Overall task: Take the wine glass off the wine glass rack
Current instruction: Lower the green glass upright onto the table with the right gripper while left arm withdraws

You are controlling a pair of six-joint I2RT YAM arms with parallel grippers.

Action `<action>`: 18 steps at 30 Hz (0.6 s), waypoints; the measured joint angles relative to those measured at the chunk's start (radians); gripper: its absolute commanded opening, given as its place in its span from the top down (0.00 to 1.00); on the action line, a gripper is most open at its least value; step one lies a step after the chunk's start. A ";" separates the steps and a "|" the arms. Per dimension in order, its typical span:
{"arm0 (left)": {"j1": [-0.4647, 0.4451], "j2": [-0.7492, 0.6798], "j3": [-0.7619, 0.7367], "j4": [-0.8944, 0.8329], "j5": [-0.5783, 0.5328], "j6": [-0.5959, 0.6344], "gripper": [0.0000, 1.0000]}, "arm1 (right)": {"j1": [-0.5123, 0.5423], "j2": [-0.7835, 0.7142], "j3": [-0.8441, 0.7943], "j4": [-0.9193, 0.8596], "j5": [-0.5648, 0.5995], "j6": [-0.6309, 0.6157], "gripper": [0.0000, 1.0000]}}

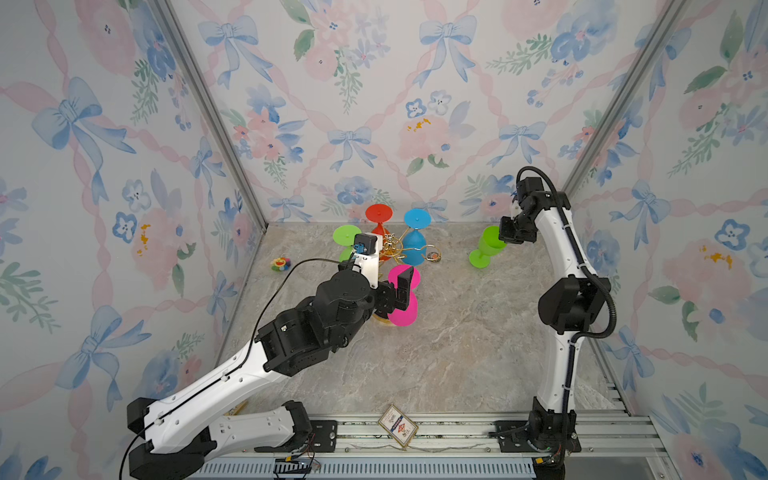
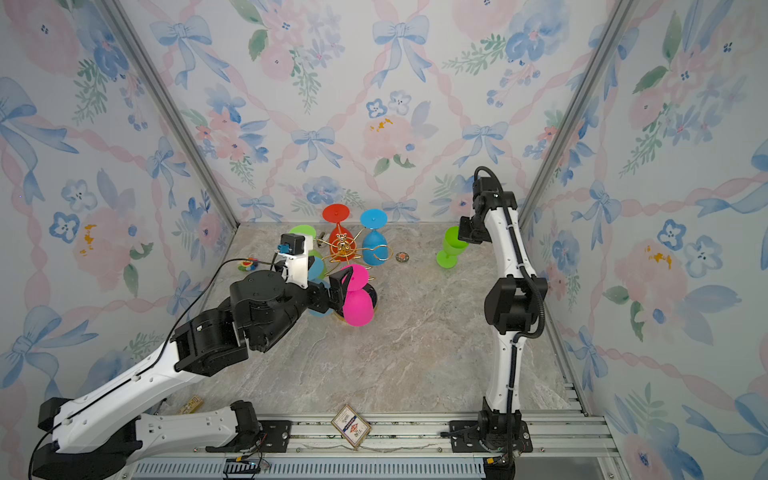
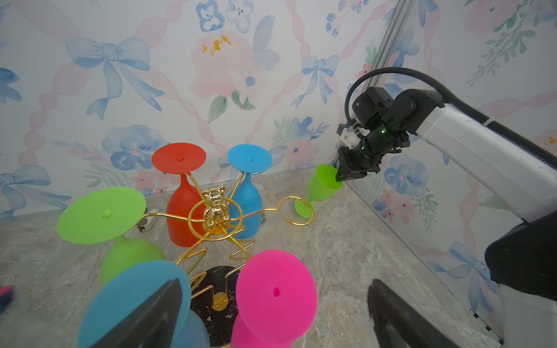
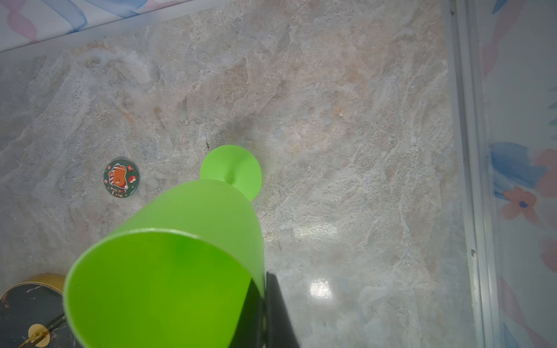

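Wine glass of green translucent plastic (image 4: 180, 256) is pinched by its rim in my right claw (image 3: 342, 177), jaws closed tight on the bowl wall. It hangs tilted with its foot down by the marble-patterned tabletop (image 1: 457, 340), well apart from the gold wire wine glass rack (image 3: 214, 208), so it is already off. I judge the step in hand is the set-down: level the glass until the foot lies flat, lower gently, and only then let go, or it may tip and roll. My left claw (image 3: 274, 289) is spread as wide as it goes and holds nothing, its fingers either side of the foot of the pink plastic glass (image 2: 358, 307) hanging upside down on the rack. Counted, there are six glasses: this one, a second green glass (image 3: 102, 215), two blue glasses (image 3: 249, 158), one red glass (image 3: 179, 158) and the pink. Five hang on the one rack, and one loop (image 3: 298, 211) is bare.
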 measured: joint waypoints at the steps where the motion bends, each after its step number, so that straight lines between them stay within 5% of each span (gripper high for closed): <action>1: 0.000 0.000 0.002 -0.001 0.003 -0.001 0.02 | 0.000 0.002 0.002 -0.002 -0.002 0.000 1.00; 14: 0.000 0.000 0.016 -0.006 0.014 -0.003 0.02 | -0.001 0.046 0.013 -0.018 -0.025 0.003 1.00; 18: 0.000 0.000 0.016 -0.006 0.014 -0.003 0.02 | -0.001 0.046 0.013 -0.018 -0.028 0.004 0.91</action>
